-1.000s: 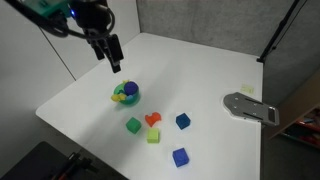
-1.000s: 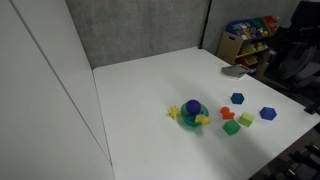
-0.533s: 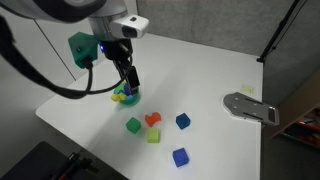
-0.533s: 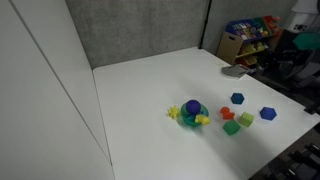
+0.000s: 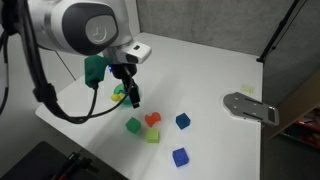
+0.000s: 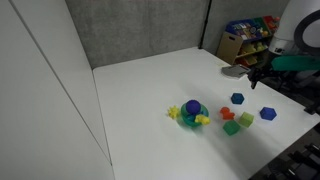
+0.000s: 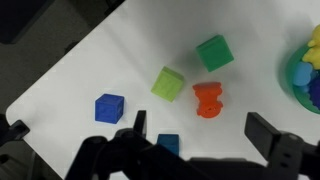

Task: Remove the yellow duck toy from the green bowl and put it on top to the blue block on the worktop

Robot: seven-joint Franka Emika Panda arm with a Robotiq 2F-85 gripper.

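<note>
Black-fingered, hangs above the plain white tabletop (image 6: 140, 90) with the hand (image 7: 198, 128) spread wide and empty, likely readied to fit round the tiny lumpy yellow duck toy (image 7: 313, 46) lying in the small round teal-green bowl (image 6: 190, 123).

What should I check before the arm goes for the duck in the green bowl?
1. Tool open and empty: ok.
2. Tool centred over green bowl: not ok, the bowl sits at the wrist view's edge.
3. Yellow duck toy seen at the bowl: ok; its pose: cannot tell.
4. Blue block top bare: ok.
5. Blue block apart from yellow-green cube: ok.
</note>
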